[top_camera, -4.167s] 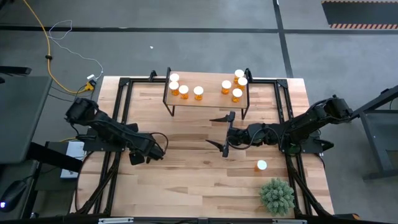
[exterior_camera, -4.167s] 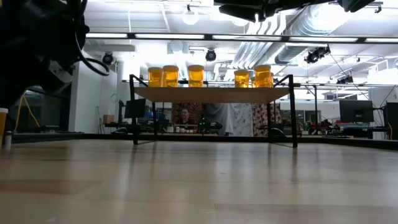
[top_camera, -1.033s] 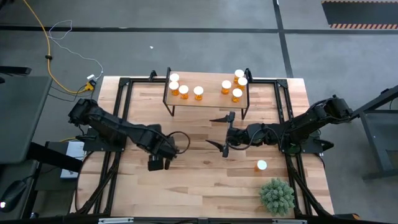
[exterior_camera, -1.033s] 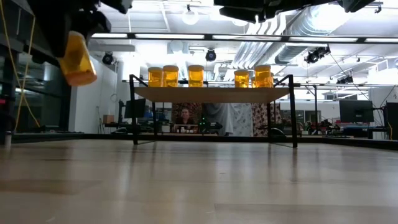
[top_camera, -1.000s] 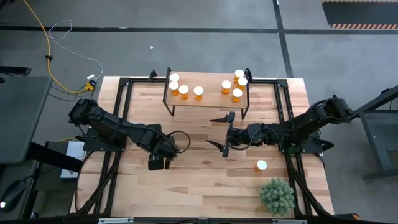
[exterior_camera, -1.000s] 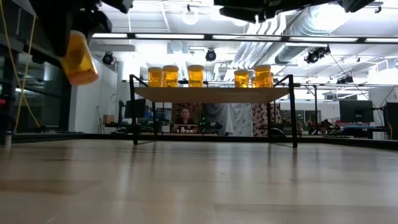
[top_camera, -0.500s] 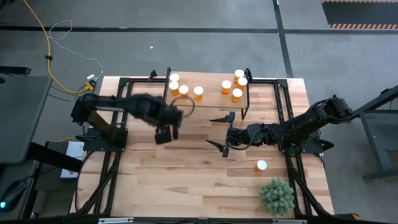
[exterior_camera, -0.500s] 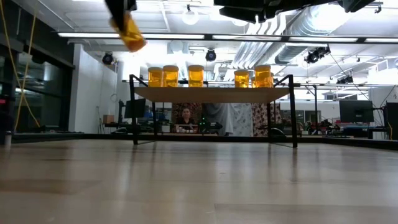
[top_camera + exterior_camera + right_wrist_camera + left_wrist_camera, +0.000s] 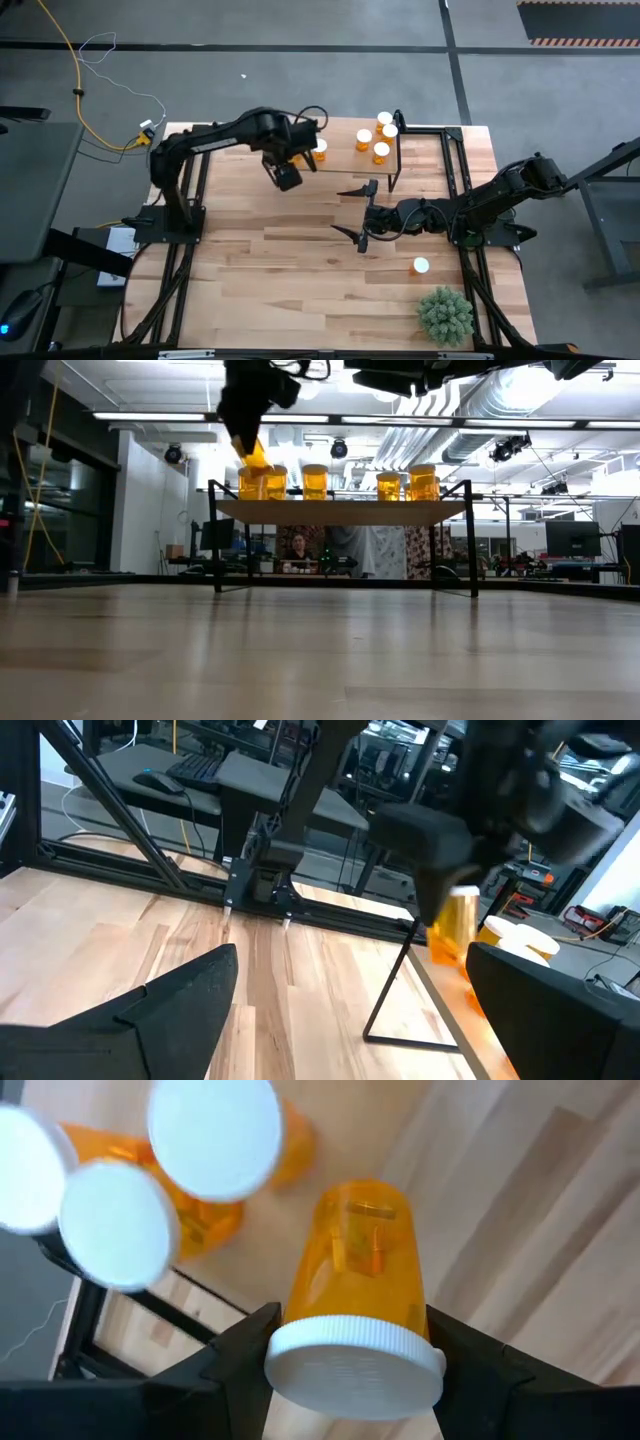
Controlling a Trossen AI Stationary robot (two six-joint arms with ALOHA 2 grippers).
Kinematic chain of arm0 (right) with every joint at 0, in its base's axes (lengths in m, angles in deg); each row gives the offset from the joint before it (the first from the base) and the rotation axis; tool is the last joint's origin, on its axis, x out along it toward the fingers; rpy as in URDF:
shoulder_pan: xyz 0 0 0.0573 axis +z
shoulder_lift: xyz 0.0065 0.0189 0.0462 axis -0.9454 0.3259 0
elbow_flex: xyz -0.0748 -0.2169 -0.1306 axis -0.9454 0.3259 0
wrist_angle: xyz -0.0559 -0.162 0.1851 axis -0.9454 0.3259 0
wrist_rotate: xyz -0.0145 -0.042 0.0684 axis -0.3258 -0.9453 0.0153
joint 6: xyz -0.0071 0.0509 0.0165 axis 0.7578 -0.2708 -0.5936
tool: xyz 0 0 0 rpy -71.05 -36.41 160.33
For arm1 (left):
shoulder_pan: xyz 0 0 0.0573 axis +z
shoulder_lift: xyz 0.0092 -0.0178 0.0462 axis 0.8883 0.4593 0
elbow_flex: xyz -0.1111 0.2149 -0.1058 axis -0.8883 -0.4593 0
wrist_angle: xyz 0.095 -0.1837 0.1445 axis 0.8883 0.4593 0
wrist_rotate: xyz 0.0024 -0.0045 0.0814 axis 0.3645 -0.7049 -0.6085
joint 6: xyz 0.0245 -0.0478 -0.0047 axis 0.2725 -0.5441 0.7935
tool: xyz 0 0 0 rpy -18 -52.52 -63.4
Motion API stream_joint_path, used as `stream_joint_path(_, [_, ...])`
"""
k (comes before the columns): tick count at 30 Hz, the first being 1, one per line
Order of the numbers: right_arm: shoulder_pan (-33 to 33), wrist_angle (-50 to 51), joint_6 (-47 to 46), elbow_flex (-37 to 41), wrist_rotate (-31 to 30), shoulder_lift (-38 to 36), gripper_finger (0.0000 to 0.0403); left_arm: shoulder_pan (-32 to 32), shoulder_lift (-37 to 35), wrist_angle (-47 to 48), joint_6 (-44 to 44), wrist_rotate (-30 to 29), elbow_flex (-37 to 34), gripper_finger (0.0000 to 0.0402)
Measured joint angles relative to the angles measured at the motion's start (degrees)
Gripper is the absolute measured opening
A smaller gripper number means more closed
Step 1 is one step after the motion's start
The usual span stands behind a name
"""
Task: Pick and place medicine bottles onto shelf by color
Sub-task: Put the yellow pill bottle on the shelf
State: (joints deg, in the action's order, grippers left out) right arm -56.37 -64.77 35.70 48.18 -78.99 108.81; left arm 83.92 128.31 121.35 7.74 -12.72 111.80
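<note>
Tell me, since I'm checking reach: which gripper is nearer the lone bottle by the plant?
The right gripper: it hangs open just up-table of that bottle. The left gripper is far off over the shelf.

A green spiky plant (image 9: 445, 315) sits on the table (image 9: 300, 290).

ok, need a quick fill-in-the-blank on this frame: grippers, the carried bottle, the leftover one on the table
1. The left gripper is shut on a medicine bottle, gripping it at its ____ end.
2. It holds the bottle above the ____ end of the shelf.
3. The right gripper hangs over the table with its fingers ____.
4. One bottle stands on the table beside the green ____.

Missing words: cap; left; open; plant
</note>
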Motion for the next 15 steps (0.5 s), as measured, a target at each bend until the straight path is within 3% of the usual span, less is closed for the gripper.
stream_joint_path(15, [0.0, 0.3, -1.4, 0.0, 0.0, 0.0, 0.0385, 8.7, 2.7, 0.0, -1.7, 4.2, 1.7, 0.0205])
